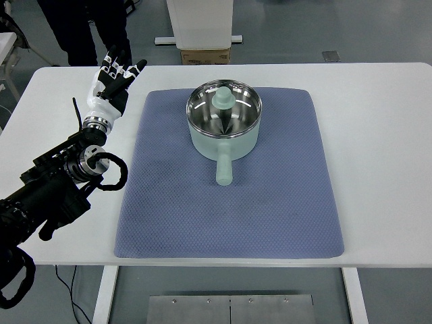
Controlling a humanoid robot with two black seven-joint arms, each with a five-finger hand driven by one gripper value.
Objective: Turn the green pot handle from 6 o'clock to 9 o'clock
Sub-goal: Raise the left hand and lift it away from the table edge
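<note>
A pale green pot (224,118) with a shiny steel inside stands on the blue-grey mat (229,202), toward its far middle. Its handle (223,168) points straight toward the near edge. A green knobbed piece (223,97) rests in the pot's opening, near the middle. My left hand (115,79) hovers over the white table left of the mat's far corner, well apart from the pot, fingers spread and holding nothing. Its arm (57,185) comes in from the lower left. The right arm does not show.
The white table (378,135) extends around the mat on all sides. A person's dark legs (88,27) stand beyond the far left edge. A cardboard box (204,55) and a white stand sit on the floor behind the table.
</note>
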